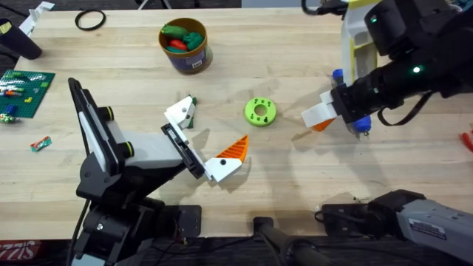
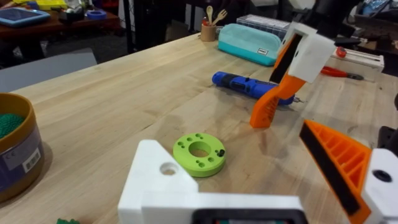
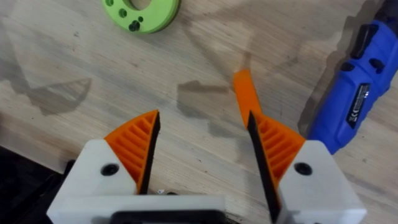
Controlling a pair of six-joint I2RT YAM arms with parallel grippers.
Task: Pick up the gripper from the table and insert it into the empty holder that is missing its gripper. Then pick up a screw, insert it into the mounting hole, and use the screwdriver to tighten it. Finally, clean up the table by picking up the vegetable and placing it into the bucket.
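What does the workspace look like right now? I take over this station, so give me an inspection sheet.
Surface: wooden table, lime-green ring in the middle.
Job's things: blue electric screwdriver lying flat; lime-green ring with a small dark piece on it; bucket holding green and red toy food.
Clutter: black ring, green brick plate, small wrapper.
Grippers: left gripper open, beside the lime-green ring; right gripper open, an orange piece by one finger; cannot tell if it is held.
Cables: black loop on the right arm.
Surroundings: teal pouch, utensil cup, red-handled pliers.
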